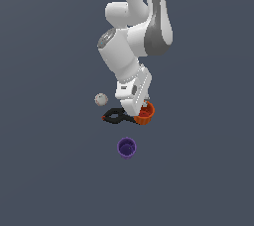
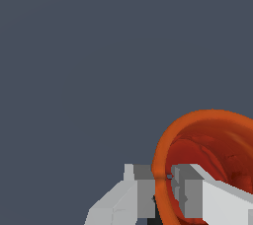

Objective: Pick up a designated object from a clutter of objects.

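The designated object, a small orange-red cup (image 1: 147, 113), sits at the exterior view's centre, partly hidden behind my hand. My gripper (image 1: 140, 110) comes down on it from above. In the wrist view the cup (image 2: 212, 140) fills the corner, its opening facing the camera. One finger (image 2: 141, 189) lies outside the rim and the other finger (image 2: 190, 189) inside, and my gripper (image 2: 162, 179) is shut on the cup's wall. The rest of the clutter of objects lies around it.
A black spring clamp (image 1: 115, 116) lies right against the cup on the exterior view's left. A pale grey ball (image 1: 101, 99) rests a little beyond the clamp. A purple cup (image 1: 127, 147) stands apart, below the orange one in the exterior view.
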`<action>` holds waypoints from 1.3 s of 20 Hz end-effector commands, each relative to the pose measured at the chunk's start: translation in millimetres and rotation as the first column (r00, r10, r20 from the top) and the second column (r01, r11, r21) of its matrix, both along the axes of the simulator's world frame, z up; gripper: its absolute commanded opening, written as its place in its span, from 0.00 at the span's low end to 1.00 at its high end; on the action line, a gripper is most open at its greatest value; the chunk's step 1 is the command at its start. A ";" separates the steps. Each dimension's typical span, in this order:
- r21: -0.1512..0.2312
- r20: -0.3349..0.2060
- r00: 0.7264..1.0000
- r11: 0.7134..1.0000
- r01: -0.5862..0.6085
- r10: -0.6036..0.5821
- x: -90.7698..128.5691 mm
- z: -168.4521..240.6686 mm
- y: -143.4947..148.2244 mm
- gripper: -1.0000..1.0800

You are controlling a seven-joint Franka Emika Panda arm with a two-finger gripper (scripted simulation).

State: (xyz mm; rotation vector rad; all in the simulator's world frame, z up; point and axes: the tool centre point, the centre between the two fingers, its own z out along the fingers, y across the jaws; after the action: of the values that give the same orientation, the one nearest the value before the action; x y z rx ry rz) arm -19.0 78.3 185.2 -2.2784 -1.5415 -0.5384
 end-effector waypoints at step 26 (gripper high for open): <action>0.001 0.003 1.000 1.000 -0.002 0.002 -44.4 202.4 62.8 0.00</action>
State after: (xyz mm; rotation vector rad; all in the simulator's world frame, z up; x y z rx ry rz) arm -63.2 140.3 384.3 -2.2761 -1.5450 -0.5405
